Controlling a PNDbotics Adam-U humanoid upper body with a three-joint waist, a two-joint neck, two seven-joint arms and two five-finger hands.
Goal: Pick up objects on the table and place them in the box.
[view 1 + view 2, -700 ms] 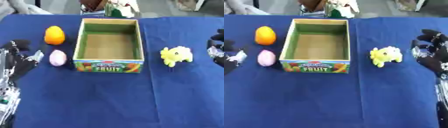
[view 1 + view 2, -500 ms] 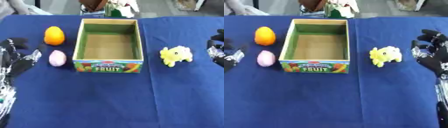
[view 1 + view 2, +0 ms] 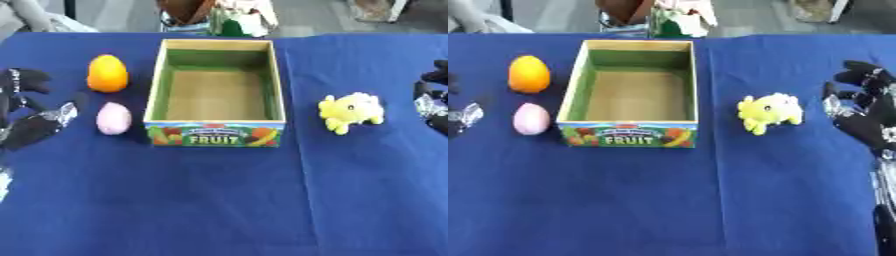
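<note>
Cardboard box (image 3: 216, 134), rectangular, empty. Left of it: smooth orange (image 3: 107, 73), pink egg (image 3: 114, 118), left hand (image 3: 26, 117). Right: fuzzy yellow plush (image 3: 769, 112), right hand (image 3: 870, 111). Both hands spread, holding nothing.

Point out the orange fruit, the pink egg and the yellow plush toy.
orange fruit (image 3: 107, 73), left eye view, middle of its body.
pink egg (image 3: 114, 118), left eye view, its centre.
yellow plush toy (image 3: 770, 112), right eye view, its body.

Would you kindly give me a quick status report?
Both hands open, left hand, right hand, holding nothing. Box empty. Orange, pink egg, yellow toy on table. Nothing blocking.
</note>
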